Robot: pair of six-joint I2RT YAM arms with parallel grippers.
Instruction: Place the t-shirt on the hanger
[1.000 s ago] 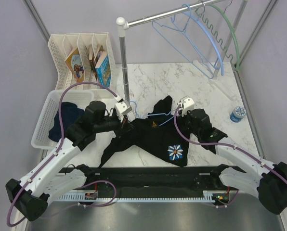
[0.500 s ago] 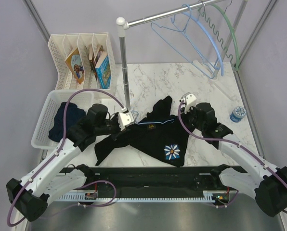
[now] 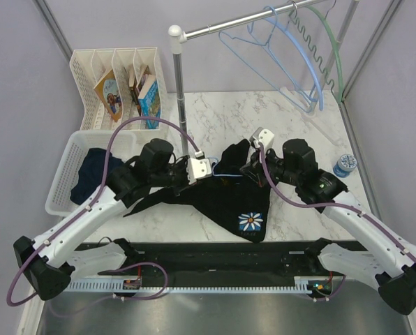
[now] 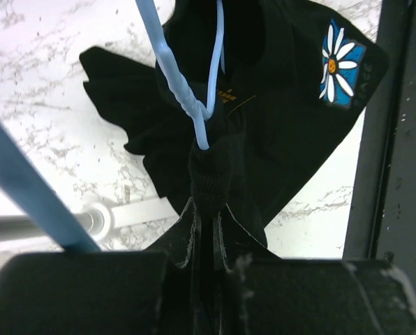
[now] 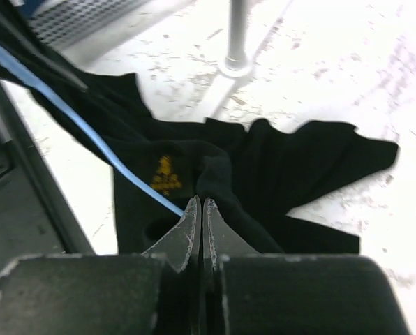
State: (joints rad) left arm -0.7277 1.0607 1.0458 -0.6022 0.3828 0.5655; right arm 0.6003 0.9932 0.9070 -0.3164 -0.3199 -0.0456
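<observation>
Here, my left end effector (image 4: 206,213) is pressed together on a bunched fold of the t-shirt (image 3: 225,199), just beside the hanger (image 4: 172,77), whose blue wire disappears into the cloth. The t-shirt sags between my 2 end effectors over the desk (image 3: 264,112). My right end effector (image 5: 202,209) pinches the fabric near the yellow emblem.

The left arm (image 3: 82,223) and right arm (image 3: 361,223) look alike: long white shells on the links and bulky black housings at the joints. Each has a black base block, at the near left (image 3: 37,276) and near right (image 3: 403,286). A purple cable (image 3: 135,122) loops along each arm. A small white camera block (image 3: 201,167) sits at each wrist. The jaws are matte black, thin-edged and flecked with pale scuffs.
</observation>
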